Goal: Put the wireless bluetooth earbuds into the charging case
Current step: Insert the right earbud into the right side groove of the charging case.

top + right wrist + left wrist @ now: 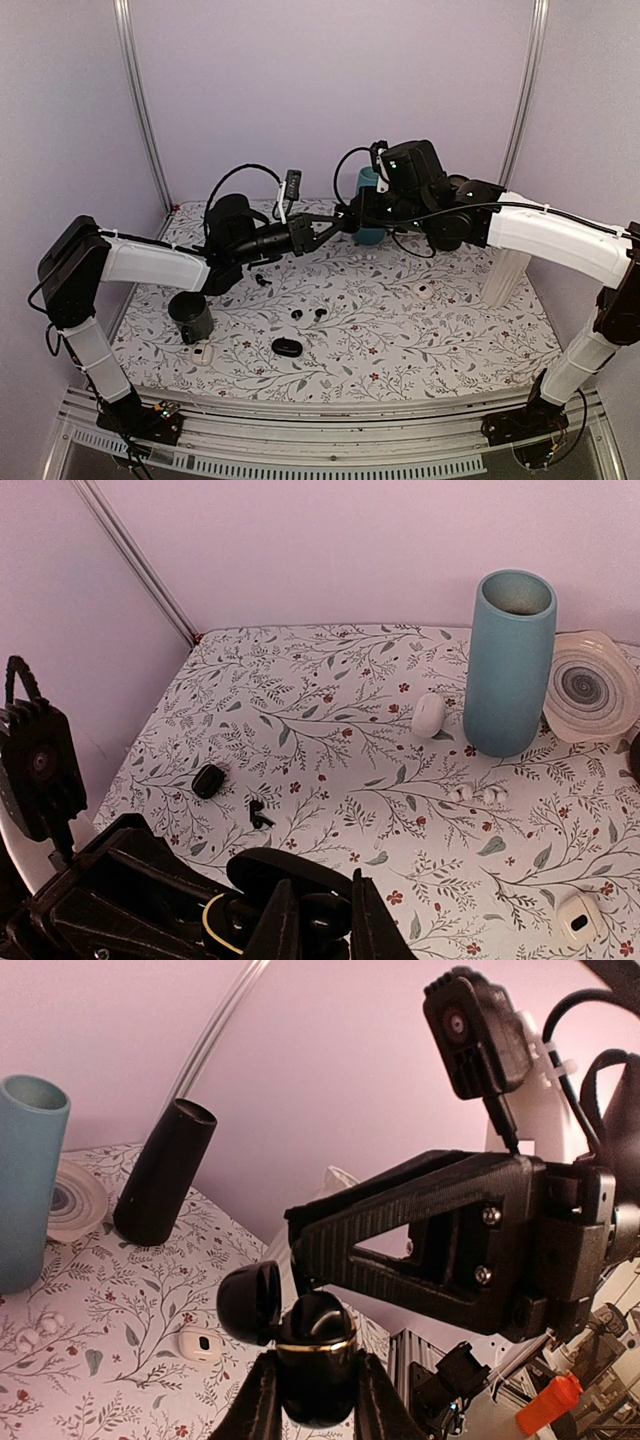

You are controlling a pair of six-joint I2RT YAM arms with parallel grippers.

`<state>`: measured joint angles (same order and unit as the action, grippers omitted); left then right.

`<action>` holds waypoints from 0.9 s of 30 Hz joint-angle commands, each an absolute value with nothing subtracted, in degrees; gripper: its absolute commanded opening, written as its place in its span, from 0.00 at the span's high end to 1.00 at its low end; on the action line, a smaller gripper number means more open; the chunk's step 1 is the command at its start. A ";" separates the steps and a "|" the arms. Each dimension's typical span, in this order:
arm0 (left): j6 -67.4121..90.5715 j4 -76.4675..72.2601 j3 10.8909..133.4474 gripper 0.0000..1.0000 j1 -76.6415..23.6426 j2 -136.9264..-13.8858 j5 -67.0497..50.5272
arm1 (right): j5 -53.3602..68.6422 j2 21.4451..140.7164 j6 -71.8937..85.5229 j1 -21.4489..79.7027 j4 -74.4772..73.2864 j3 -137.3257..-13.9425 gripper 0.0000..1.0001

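Note:
My left gripper (303, 236) is shut on a black charging case with a gold rim (315, 1360) and holds it in mid-air above the table's back middle. Its lid (250, 1302) stands open to the left. My right gripper (342, 217) meets it from the right. In the right wrist view the right gripper (318, 918) is closed on a small glossy black earbud (325, 922) right at the case's open mouth (215, 927). Other small black earbuds lie on the cloth (295, 315) (320, 313) (258, 815).
On the floral cloth are a second black case (285, 347), a black cylinder (190, 318), white cases (203, 355) (424, 290), white earbuds (475, 793), a teal vase (510, 665) and a white swirl plate (590, 695). The purple back wall stands close behind.

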<state>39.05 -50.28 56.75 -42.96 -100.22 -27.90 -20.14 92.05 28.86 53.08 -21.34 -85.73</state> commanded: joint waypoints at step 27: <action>36.20 -52.37 57.57 1.00 -42.12 -98.86 -24.34 | -16.18 92.05 28.63 53.80 -19.71 -85.52 0.90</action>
<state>37.98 -50.35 56.86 -42.94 -100.22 -26.44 -19.31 92.07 28.84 53.19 -21.12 -85.71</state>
